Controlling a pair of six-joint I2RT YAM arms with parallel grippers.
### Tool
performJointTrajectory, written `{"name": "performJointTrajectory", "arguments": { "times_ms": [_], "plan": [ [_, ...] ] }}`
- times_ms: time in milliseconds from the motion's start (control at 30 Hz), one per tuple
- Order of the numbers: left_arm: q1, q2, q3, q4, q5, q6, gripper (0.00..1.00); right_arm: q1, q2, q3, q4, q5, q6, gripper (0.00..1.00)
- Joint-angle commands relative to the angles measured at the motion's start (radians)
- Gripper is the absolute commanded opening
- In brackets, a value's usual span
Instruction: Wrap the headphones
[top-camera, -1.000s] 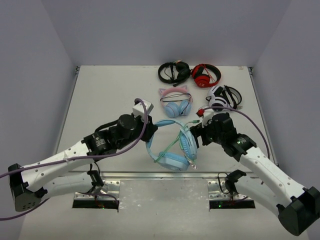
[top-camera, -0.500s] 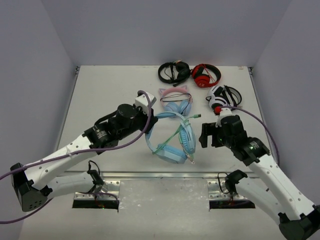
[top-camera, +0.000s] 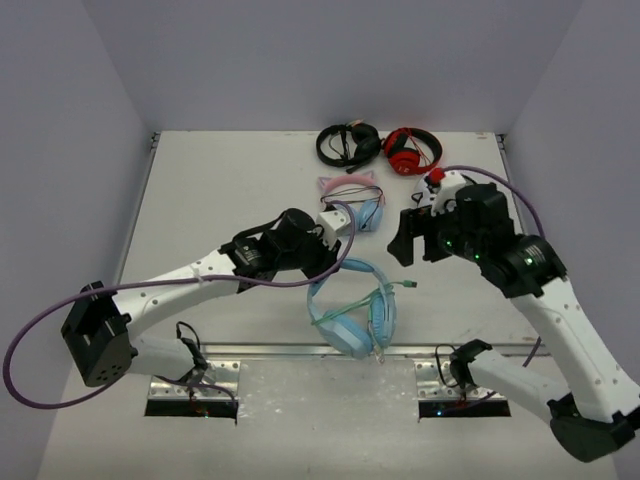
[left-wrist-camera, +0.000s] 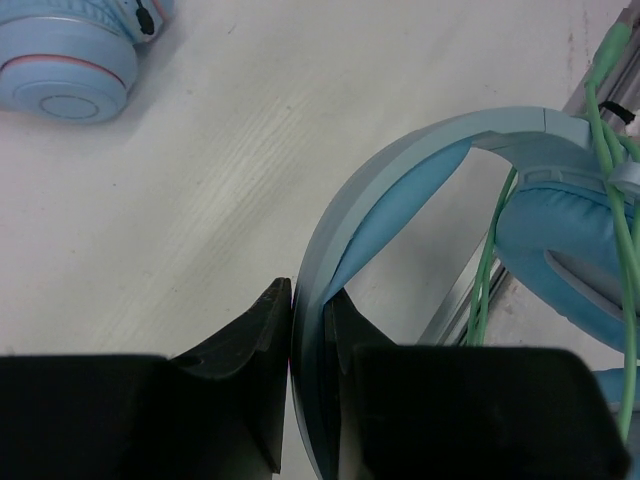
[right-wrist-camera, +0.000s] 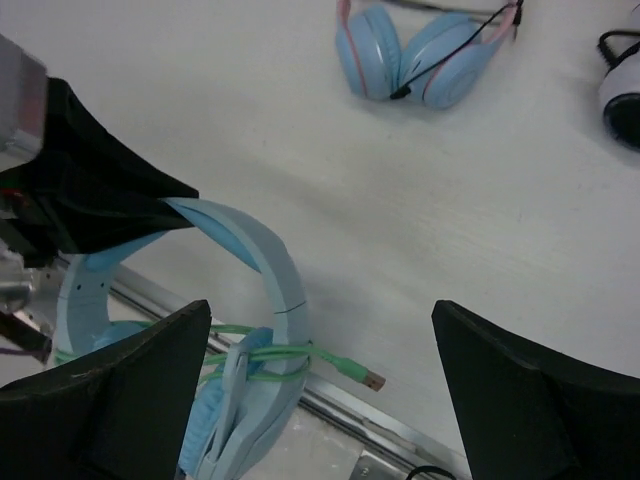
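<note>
1. The left gripper (left-wrist-camera: 310, 300) pinches the headband of the headphones (top-camera: 352, 312), jaws pressed against both its sides.
2. The headphones hang above the near edge of the table (top-camera: 220, 200), between the arms, cups by the front rail.
3. Their pale green cable (left-wrist-camera: 487, 270) loops around the cups.
4. The right gripper (top-camera: 412, 238) hovers above the table, jaws spread wide, holding nothing.
</note>
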Motion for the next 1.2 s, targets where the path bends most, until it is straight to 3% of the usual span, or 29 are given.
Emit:
{"name": "performJointTrajectory", "arguments": {
  "times_ms": [0, 200, 367, 667, 900, 933, 967, 1033, 1067, 1133, 1167],
  "plan": [
    [0.002, 0.002, 0.053, 0.165, 0.119, -0.056, 0.0, 0.0, 0.094, -0.04, -0.017, -0.132, -0.067, 0.93],
    [-0.015, 0.046, 0.038, 0.242, 0.208, -0.073, 0.0, 0.003, 0.125, -0.182, 0.089, -0.233, -0.119, 0.86],
    [-0.044, 0.074, 0.055, 0.27, 0.178, -0.075, 0.0, 0.008, 0.122, -0.293, 0.155, -0.338, -0.156, 0.83],
    [-0.075, 0.149, 0.131, 0.273, 0.165, -0.084, 0.01, 0.011, 0.196, -0.339, 0.223, -0.338, -0.22, 0.71],
    [-0.113, 0.153, 0.119, 0.299, 0.082, -0.075, 0.01, 0.011, 0.279, -0.293, 0.235, -0.43, -0.404, 0.43],
    [-0.113, 0.152, 0.11, 0.296, 0.062, -0.072, 0.01, 0.011, 0.277, -0.29, 0.246, -0.43, -0.426, 0.29],
    [-0.113, 0.15, 0.11, 0.294, 0.051, -0.07, 0.02, 0.011, 0.272, -0.293, 0.256, -0.422, -0.436, 0.24],
    [-0.113, 0.141, 0.098, 0.294, 0.027, -0.073, 0.08, 0.012, 0.26, -0.304, 0.279, -0.404, -0.459, 0.15],
    [-0.113, 0.138, 0.093, 0.297, -0.007, -0.076, 0.14, 0.011, 0.25, -0.31, 0.286, -0.405, -0.519, 0.02],
    [-0.112, 0.129, 0.089, 0.305, -0.051, -0.098, 0.21, 0.011, 0.239, -0.333, 0.278, -0.476, -0.609, 0.01],
    [-0.112, 0.129, 0.093, 0.302, -0.094, -0.11, 0.34, 0.011, 0.225, -0.348, 0.285, -0.476, -0.663, 0.01]
  ]
}}
